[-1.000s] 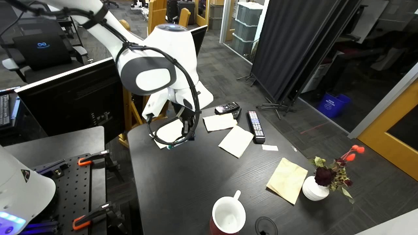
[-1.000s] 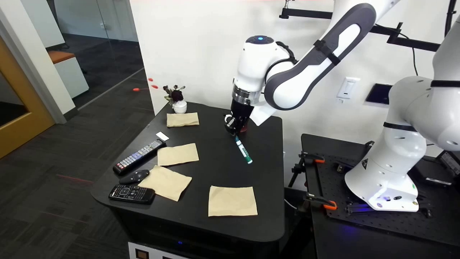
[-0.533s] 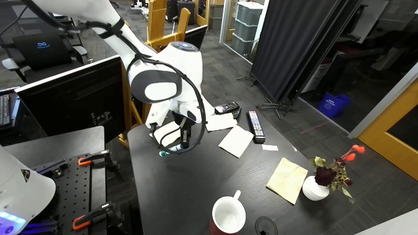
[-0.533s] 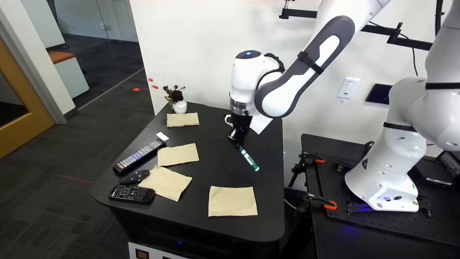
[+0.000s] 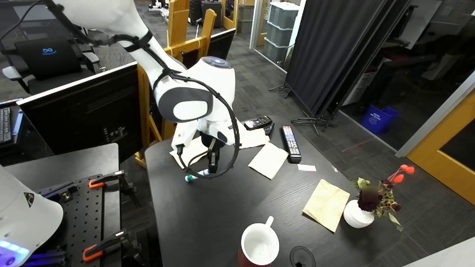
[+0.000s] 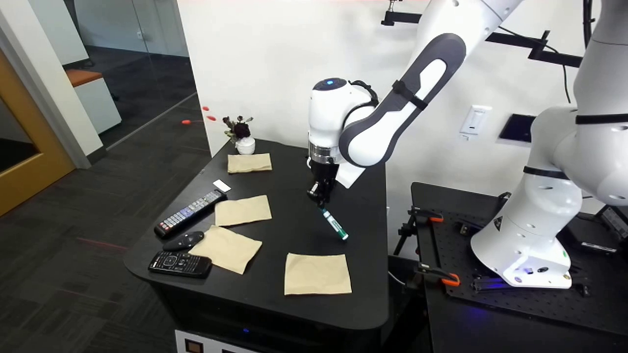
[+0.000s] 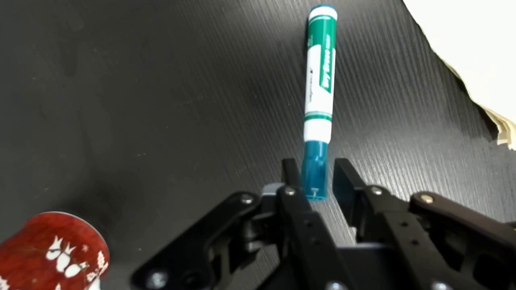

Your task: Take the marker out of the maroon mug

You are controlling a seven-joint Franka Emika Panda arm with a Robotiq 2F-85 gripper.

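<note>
Marker [image 7: 319, 90]: long axis nearly up-down in wrist view, blue cap [image 7: 315, 171] lowermost, between parted fingers [image 7: 345, 189].

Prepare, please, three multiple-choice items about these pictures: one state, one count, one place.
1. The maroon mug stands:
A. upside down
B. on its side
C. upright

2. How many tan sheets lie on the table?
A. four
B. two
C. six

3. Where is the marker?
A. inside the mug
B. at the pincer
C. under a tan sheet

1 C: its opening faces up in an exterior view.
2 A: both exterior views show four.
3 B: the wrist view shows its teal end there, apart from the mug.
</note>
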